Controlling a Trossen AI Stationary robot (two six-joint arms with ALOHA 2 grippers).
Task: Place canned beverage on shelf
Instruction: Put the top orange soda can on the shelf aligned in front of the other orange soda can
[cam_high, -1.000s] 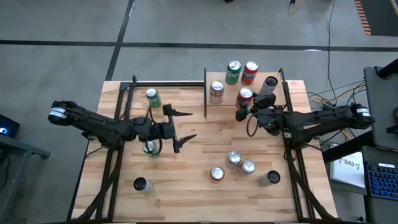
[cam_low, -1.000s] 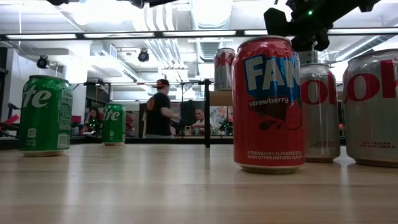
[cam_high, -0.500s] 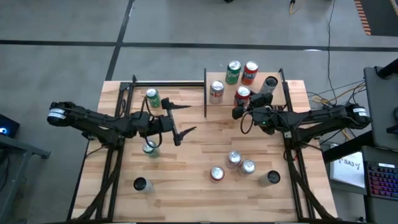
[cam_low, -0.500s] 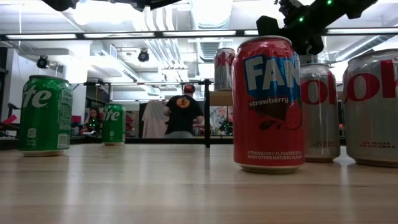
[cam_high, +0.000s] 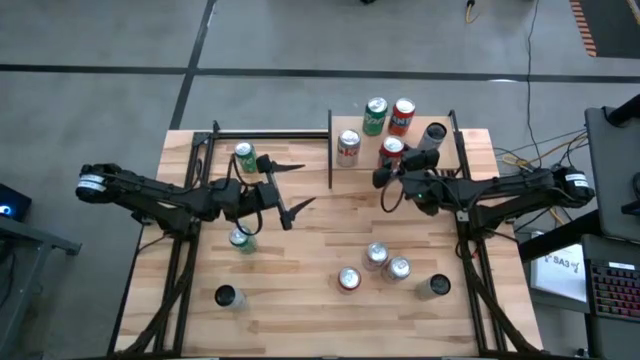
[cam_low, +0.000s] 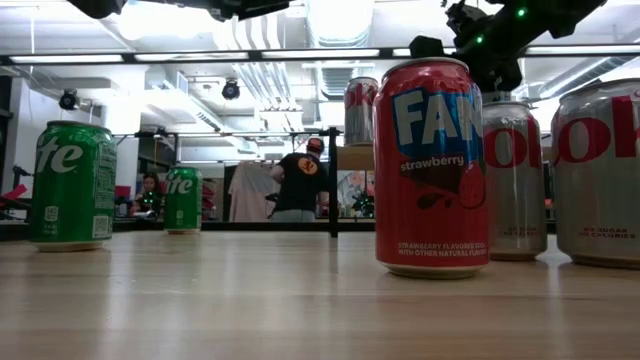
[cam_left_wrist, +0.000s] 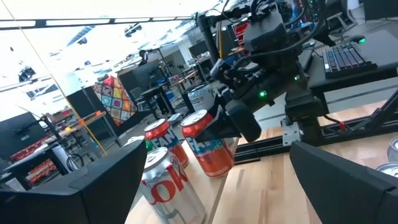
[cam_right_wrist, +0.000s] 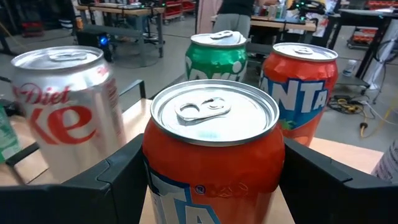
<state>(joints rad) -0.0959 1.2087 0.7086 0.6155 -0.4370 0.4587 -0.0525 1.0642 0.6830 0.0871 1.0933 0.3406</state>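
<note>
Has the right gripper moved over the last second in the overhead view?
Barely. The right gripper has stayed in about the same place, holding its red can over the shelf.

I see 2 dark jointed arms, white bands near their outer ends, looping black cables, tiny green lights.

Grey concrete floor (cam_high: 300, 40), ceiling lights (cam_low: 330, 20)

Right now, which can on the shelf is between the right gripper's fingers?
The red-orange Fanta can, nearest the shelf's front edge. The Diet Coke, green can and second Fanta stand clear of the right gripper.
</note>
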